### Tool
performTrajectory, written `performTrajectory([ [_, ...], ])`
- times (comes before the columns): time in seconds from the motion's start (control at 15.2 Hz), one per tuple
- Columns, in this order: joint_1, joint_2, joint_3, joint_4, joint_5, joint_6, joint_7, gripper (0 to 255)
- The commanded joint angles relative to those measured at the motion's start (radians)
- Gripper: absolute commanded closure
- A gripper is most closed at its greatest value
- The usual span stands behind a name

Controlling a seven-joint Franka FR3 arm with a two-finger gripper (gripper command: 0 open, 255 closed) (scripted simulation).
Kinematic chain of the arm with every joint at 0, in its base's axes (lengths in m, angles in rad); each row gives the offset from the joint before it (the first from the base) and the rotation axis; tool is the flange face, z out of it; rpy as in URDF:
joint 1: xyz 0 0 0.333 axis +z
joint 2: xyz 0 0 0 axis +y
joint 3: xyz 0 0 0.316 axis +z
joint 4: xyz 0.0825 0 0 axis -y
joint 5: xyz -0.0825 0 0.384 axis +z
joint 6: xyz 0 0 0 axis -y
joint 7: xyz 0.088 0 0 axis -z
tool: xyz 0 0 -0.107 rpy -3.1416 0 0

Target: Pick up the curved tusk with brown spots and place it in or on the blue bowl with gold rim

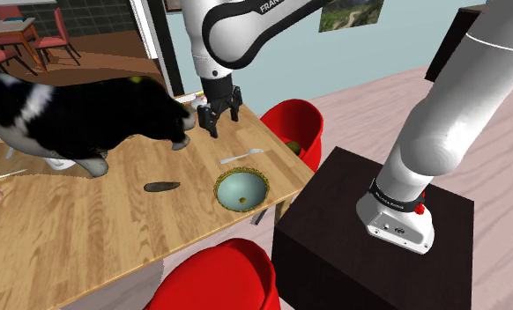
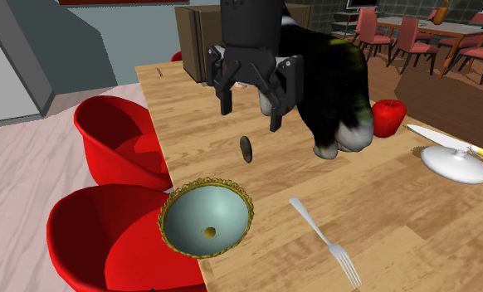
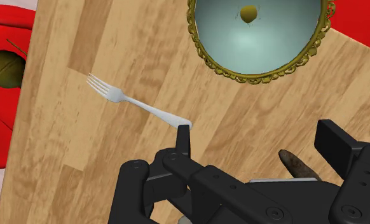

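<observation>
- The wooden table (image 1: pixel 70 229) held everything.
- The blue bowl (image 2: pixel 194 207) sat by the table's edge.
- The gripper (image 3: pixel 257 130) hung above the wood, fingers wide apart, holding nothing.
- The dark tusk (image 3: pixel 298 164) lay flat below, closer to one finger, its long side slanting across the gap.

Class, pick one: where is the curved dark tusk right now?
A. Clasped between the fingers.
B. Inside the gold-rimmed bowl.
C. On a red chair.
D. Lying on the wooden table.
D: the tusk lies on the table, apart from the bowl, with the fingers open above it.
</observation>
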Motion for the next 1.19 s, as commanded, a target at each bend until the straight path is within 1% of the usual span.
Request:
performTrajectory([
  [0.0,0.008,0.086,0.019,0.054,-0.050,0.028,0.059,0],
  [0.33,0.053,0.296,0.027,0.216,-0.183,0.054,0.190,0],
  [0.66,0.128,0.507,0.000,0.418,-0.299,0.038,0.289,0],
  [0.99,0.214,0.719,-0.041,0.667,-0.378,-0.011,0.344,0],
  [1.12,0.214,0.730,-0.045,0.658,-0.383,0.009,0.347,0],
])
